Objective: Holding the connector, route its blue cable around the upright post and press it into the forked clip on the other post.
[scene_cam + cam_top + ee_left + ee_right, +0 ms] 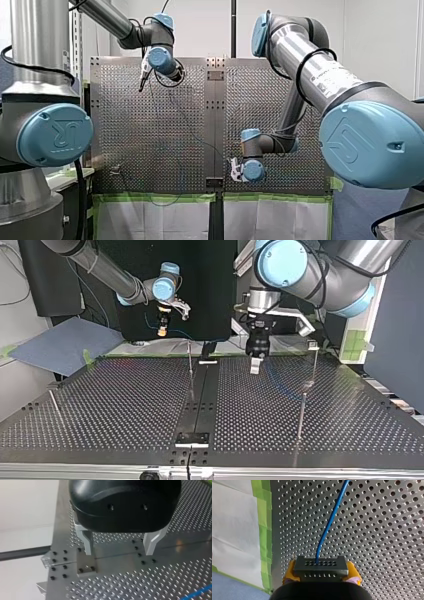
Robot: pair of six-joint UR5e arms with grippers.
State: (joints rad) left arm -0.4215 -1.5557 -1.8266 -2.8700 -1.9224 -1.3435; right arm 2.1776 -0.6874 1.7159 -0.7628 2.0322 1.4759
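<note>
**Bench**: perforated metal, with a dark strip down its middle. The strip served as reference for every place below. Entries ran near to far as in the top view.

**Near post**: thin and upright, right of the strip, toward the bench's near edge.

**Rod**: thin and leaning, well left of the strip.

**Mid post**: upright, just left of the strip.

**Far post**: upright with a pale head, well right of the strip. Whether the head was forked could not be told.

**Left end effector**: black body, metal fingers pointing down, just right of the strip. The fingers stood wide apart with nothing between them. In the left wrist view one hung over a small block on the strip's plain plate.

**Right end effector**: raised, left of the strip, at the bench's far end. Its yellow pads clamped a grey connector between them.

**Cable**: blue. It left the connector's face and ran ahead over the perforated bench, passing out of the right wrist view.

**Tape**: green, along the bench edge at the strip's far end, beside the right end effector.
</note>
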